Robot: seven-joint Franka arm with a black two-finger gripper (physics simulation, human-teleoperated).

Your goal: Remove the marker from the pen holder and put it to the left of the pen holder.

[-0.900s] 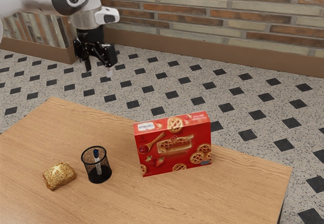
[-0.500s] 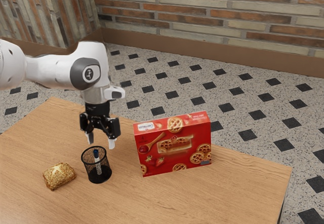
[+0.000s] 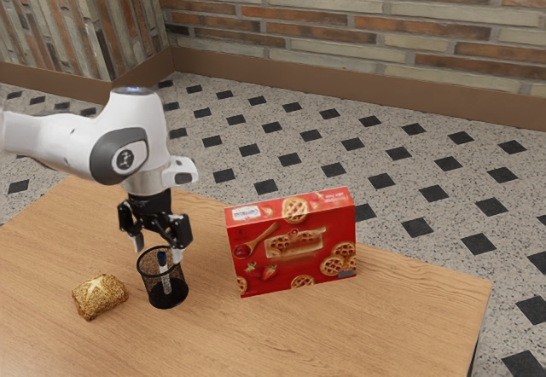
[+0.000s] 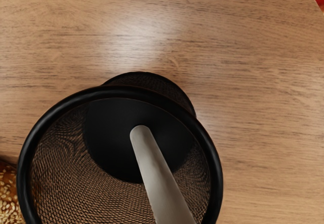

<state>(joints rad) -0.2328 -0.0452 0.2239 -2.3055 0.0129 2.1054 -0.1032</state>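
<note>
nearest the exterior view's lower edge, the sesame bread [image 3: 100, 297] is lying flat on the surface [image 3: 384, 317], just beside the pen holder [image 3: 169, 297] on the exterior view's left. if the marker is meant to go on that side, the bread is taking up part of the room.

the pen holder is standing upright, well in from the surface's far edge, its open mouth facing up, so the task is calling for a straight reach from above. inside, the marker [image 3: 166, 276] is leaning, one end resting on the base and its dark blue cap rising toward the rim; that tilt is bringing the cap up where it should be easiest to grip.

the tool [image 3: 159, 250] is pointing down over the mouth, standing open, its fingers [image 3: 177, 258] spreading apart on either side of the cap and holding nothing. whether a tip is touching the rim, i cannot tell. it is probably lining up to close on the cap; a closing finger could be catching the mesh wall and tipping the holder.

farther toward the surface's far edge, the red box [image 3: 294, 245] is standing on its long side, well apart from the bread. beyond the floor, the brick wall [image 3: 358, 19] is running across.
</note>
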